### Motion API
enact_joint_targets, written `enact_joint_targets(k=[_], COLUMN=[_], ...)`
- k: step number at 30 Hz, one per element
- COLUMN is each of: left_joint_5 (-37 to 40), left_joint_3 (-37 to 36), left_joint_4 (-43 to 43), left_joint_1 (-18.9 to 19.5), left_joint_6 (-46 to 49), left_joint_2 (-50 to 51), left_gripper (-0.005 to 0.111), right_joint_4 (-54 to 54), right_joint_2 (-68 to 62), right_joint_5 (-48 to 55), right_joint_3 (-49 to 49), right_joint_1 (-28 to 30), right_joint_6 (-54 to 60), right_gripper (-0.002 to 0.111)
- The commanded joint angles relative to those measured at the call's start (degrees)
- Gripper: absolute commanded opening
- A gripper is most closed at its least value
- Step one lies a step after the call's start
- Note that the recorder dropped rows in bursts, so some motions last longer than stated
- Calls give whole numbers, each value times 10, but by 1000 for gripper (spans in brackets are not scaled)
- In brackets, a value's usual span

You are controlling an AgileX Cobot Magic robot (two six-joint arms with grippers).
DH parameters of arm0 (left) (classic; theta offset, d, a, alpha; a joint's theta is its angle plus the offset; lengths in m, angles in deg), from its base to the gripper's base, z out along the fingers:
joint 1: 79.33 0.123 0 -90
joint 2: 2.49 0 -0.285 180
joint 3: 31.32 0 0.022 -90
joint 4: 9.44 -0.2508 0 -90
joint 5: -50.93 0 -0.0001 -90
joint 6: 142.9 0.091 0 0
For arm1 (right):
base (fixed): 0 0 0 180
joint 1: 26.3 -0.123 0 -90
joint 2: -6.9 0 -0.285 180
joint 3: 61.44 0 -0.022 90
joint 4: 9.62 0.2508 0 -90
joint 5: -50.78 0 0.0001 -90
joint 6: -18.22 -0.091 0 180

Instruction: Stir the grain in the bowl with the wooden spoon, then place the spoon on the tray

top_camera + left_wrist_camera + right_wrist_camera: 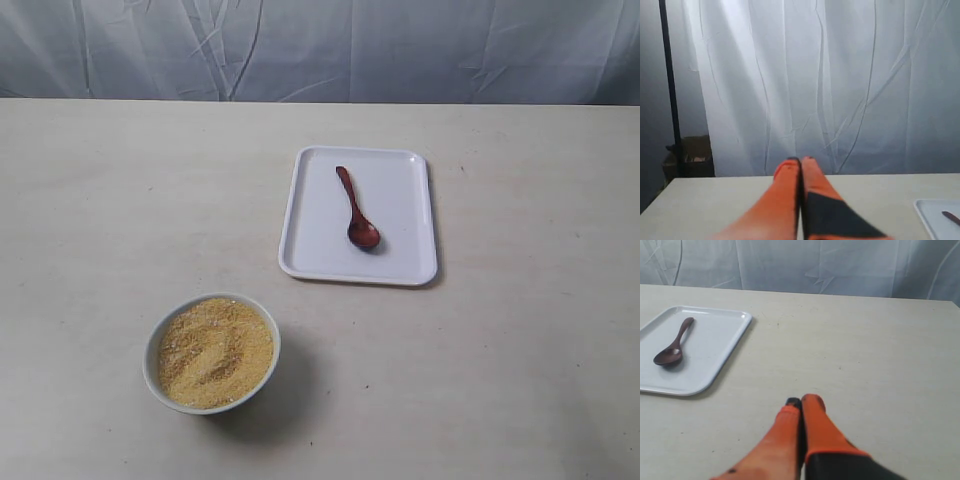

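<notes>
The dark reddish-brown wooden spoon [356,208] lies on the white tray [315,250] in the middle of the table, its oval bowl toward the near side. The spoon [673,349] and tray [715,345] also show in the right wrist view, off to the side of my right gripper [801,401], which is shut and empty over bare table. The white bowl [156,340] of yellow grain [214,352] stands near the front left. My left gripper [801,160] is shut on nothing, with a corner of the tray [930,212] beside it. Neither gripper shows in the exterior view.
A pale cloth backdrop [320,50] hangs behind the table's far edge. A dark pole [669,85] and a cardboard box [692,157] stand beyond the table's corner in the left wrist view.
</notes>
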Motion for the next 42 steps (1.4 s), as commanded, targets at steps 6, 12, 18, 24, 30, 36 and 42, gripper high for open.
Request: enact_joint_targets(k=[6,12,18,24,30,36,42], left_joint_5=[-214,-146,-118,-118,-118,-118,-118], left_joint_3=[-219,-304,-304,-304,-304,-304,-304], left_joint_4=[3,-11,-16,-16,-16,-16,-16], left_joint_1=[1,1,1,1,1,1,1], left_joint_6=[-11,-11,-11,-11,-11,-11,-11], left_joint_2=[-24,-24,-24,-24,-24,-24,-24], left_gripper=[0,0,0,0,0,0,0], right_joint_4=[0,0,0,0,0,0,0], right_joint_2=[3,3,3,3,3,3,3], right_joint_5=[-7,-7,-7,-7,-7,-7,-7], right_joint_3=[3,3,3,3,3,3,3], right_joint_1=[4,4,4,4,4,4,4], right_joint_6=[0,0,0,0,0,0,0], right_gripper=[0,0,0,0,0,0,0])
